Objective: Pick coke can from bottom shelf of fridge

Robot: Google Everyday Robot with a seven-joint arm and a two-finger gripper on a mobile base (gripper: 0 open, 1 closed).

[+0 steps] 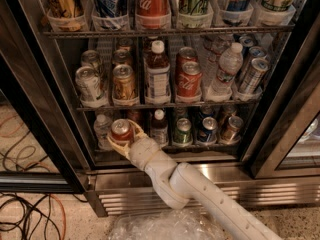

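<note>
- Red aluminium coke can (122, 130) was held lifted at the front of the bottom shelf (200, 147) of the fridge (50, 109), with its silver top showing. No lettering on it could be read.
- Cream gripper (124, 135) was clamped on the coke can, one finger on each side.
- Right of the coke can stood a brown bottle (159, 126) with a white cap, then a green can (183, 131).
- Above and right of the coke can, a red can (189, 80) bore white script. Higher still, a red can (152, 1) read "Coca-Cola".
</note>
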